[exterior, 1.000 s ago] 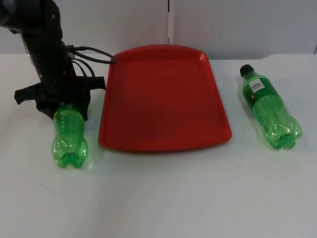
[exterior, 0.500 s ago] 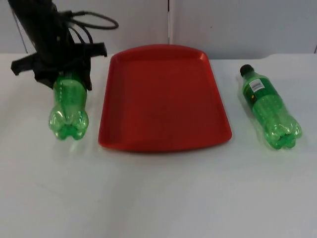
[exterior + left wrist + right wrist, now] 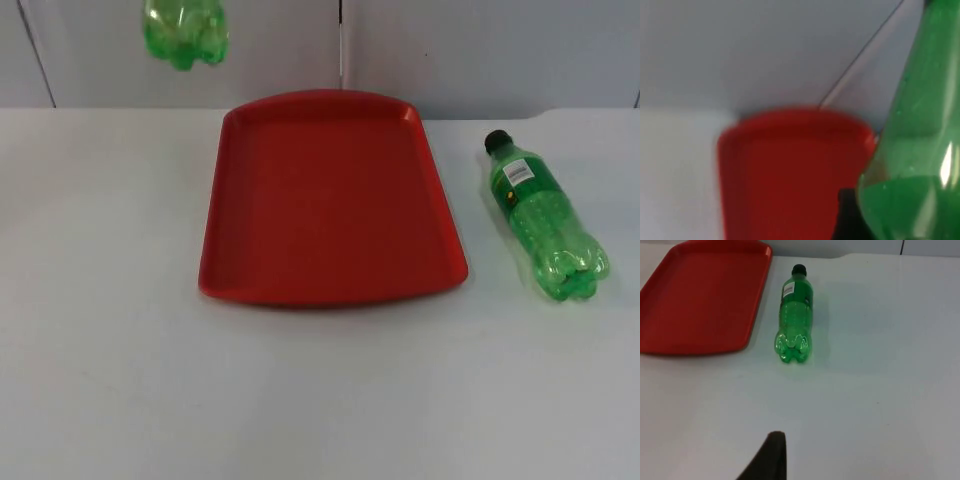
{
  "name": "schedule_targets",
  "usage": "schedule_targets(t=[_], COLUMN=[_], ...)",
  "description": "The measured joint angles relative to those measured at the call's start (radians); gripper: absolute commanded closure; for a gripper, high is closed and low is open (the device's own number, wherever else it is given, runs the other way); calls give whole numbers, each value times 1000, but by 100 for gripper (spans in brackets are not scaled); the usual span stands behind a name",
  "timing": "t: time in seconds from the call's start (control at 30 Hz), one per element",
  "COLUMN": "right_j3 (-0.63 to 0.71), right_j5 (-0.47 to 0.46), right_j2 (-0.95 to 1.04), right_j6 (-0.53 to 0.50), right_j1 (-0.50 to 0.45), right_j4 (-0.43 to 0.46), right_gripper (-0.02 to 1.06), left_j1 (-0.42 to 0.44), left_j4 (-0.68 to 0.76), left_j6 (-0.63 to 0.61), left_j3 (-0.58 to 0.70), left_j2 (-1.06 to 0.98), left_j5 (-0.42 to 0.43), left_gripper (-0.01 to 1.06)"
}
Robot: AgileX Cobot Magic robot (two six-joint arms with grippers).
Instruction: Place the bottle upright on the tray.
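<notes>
Close against the left end effector's fingertip [image 3: 847,210], which grasps it, a clear green bottle [image 3: 185,32] hangs lifted above the worktop [image 3: 100,380], left of and behind the red tray [image 3: 330,200]. Lifting looks done; carrying over, uprighting and setting down remain. Another green bottle [image 3: 545,222] lies right of the tray. The right end effector [image 3: 767,460] waits; it is empty, but I cannot tell whether it is open or closed.

White table [image 3: 320,400], grey partition wall [image 3: 480,50] behind.
</notes>
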Motion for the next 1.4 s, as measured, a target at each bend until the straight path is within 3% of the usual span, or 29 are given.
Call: schedule_targets(t=[0.1,0.2,0.23,0.4,0.43,0.57,0.83,0.93,1.17,1.4], right_j3=[0,0,0,0,0,0,0,0,0,0], right_j5=[0,0,0,0,0,0,0,0,0,0], right_j2=[0,0,0,0,0,0,0,0,0,0], right_j6=[0,0,0,0,0,0,0,0,0,0], right_j1=[0,0,0,0,0,0,0,0,0,0], right_j4=[0,0,0,0,0,0,0,0,0,0], right_gripper=[0,0,0,0,0,0,0,0,0,0], left_j1=[-28,-101,-101,-201,-201,-244,-252,-252,-252,-252], left_j4=[-5,-5,-5,9,9,9,24,94,168,187], left_j6=[35,89,89,155,155,183,189,189,187,103], left_j3=[0,0,0,16,16,33,38,38,38,38], left_j2=[-16,-24,-24,-10,-10,33,165,242,337,473], left_j5=[-69,-214,-214,-482,-482,-688,-883,-999,-1151,-1314], left_gripper=[105,105,105,105,105,105,105,105,105,105])
